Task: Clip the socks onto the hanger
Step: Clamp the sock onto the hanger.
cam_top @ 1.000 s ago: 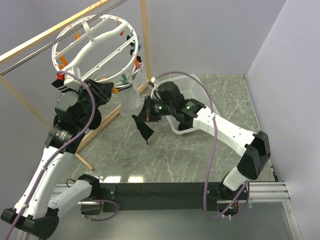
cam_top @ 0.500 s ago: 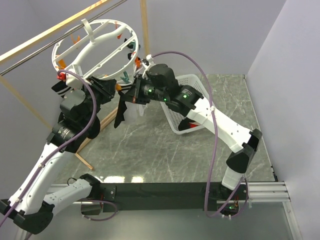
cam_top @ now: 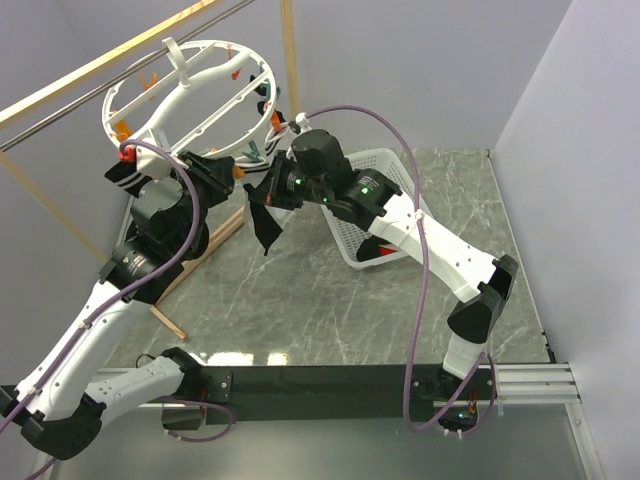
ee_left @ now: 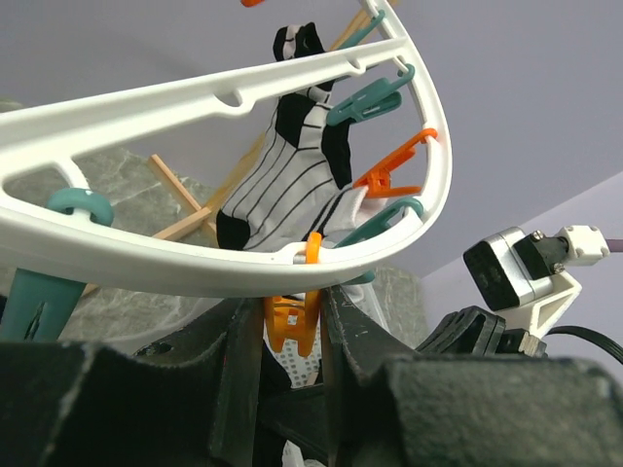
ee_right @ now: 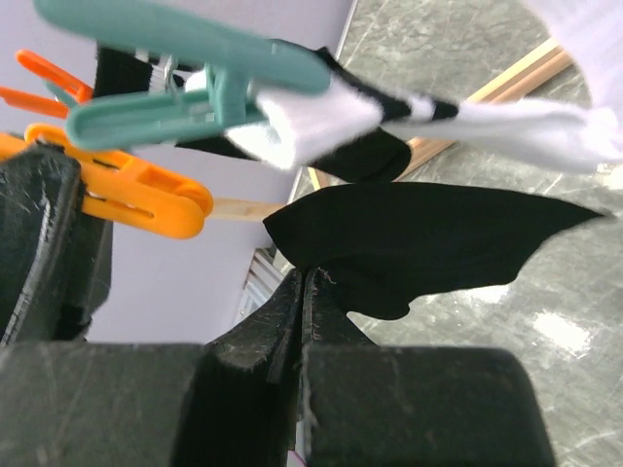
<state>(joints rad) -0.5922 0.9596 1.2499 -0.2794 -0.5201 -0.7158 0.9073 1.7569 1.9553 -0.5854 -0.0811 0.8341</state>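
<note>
The white ring hanger (cam_top: 214, 42) hangs at the back left, its rim (ee_left: 146, 248) just above my left fingers. My left gripper (cam_top: 228, 172) (ee_left: 292, 306) is shut on an orange clip (ee_left: 292, 326) under the rim. My right gripper (cam_top: 270, 192) (ee_right: 304, 277) is shut on a plain black sock (cam_top: 263, 228) (ee_right: 428, 243) that dangles right beside that clip, below the hanger's edge. In the right wrist view the orange clip (ee_right: 127, 190) sits just left of the sock's held corner. A striped sock (ee_left: 282, 190) hangs clipped on the far side. A teal clip (ee_right: 195, 68) holds a white-and-black sock (ee_right: 311, 131).
A white mesh basket (cam_top: 395, 168) lies on the marble table behind the right arm. The hanger hangs from a metal rail (cam_top: 100, 90) on a wooden frame with an upright post (cam_top: 289, 70) and a floor bar (cam_top: 205, 252). Walls close in left and right.
The right arm lifted the black sock from over the table up and left to the hanger's edge beside the left gripper. The left gripper kept its hold and the hanger tilted a little.
</note>
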